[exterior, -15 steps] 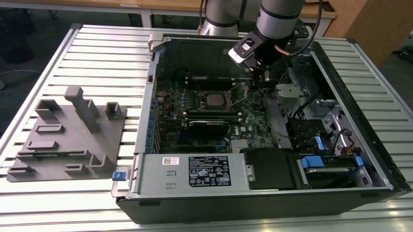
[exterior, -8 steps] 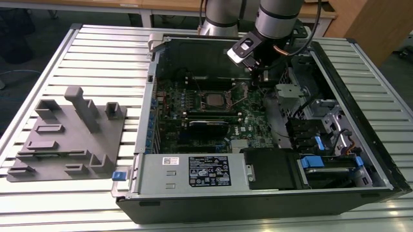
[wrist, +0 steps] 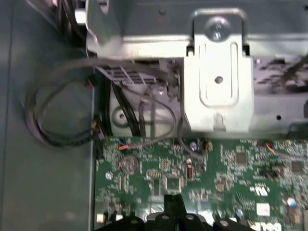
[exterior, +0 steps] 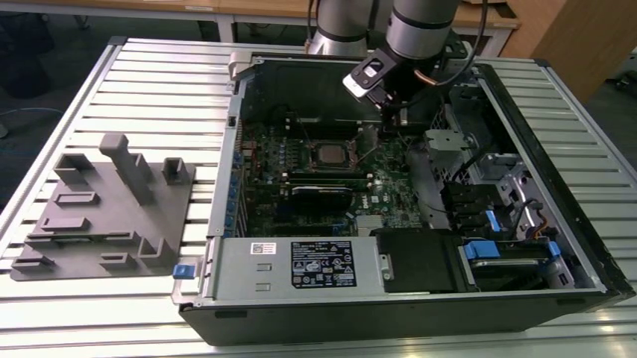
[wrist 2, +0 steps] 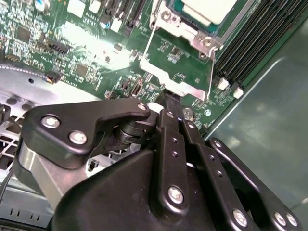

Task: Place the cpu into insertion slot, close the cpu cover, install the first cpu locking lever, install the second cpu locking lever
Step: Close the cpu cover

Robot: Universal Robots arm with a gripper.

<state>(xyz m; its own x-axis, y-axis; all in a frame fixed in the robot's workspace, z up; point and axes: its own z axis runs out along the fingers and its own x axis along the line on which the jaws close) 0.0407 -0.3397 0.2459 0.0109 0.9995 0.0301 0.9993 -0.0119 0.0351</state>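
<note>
The cpu (exterior: 329, 154) lies flat in its socket on the green motherboard, silvery top up, and its corner also shows in the second wrist view (wrist 2: 207, 8). The cpu cover (wrist 2: 179, 62), a shiny metal frame with a window, stands tilted open beside the socket; in the exterior view it rises at the socket's right (exterior: 371, 139). My gripper (wrist 2: 167, 102) reaches down from the arm (exterior: 386, 121), its black fingers drawn together at the cover's free edge. A thin wire lever (wrist 2: 211, 67) runs along the cover's side. The fingertips (wrist: 173, 208) hang just over the board.
The open computer case (exterior: 557, 291) lies on a slatted table. A white-labelled power supply (exterior: 321, 263) sits at its front, drive bays with blue tabs (exterior: 490, 250) at the exterior view's right. A grey fixture tray (exterior: 100, 216) lies left. Cables (wrist: 57, 125) and a metal bracket (wrist: 219, 82) crowd the gripper.
</note>
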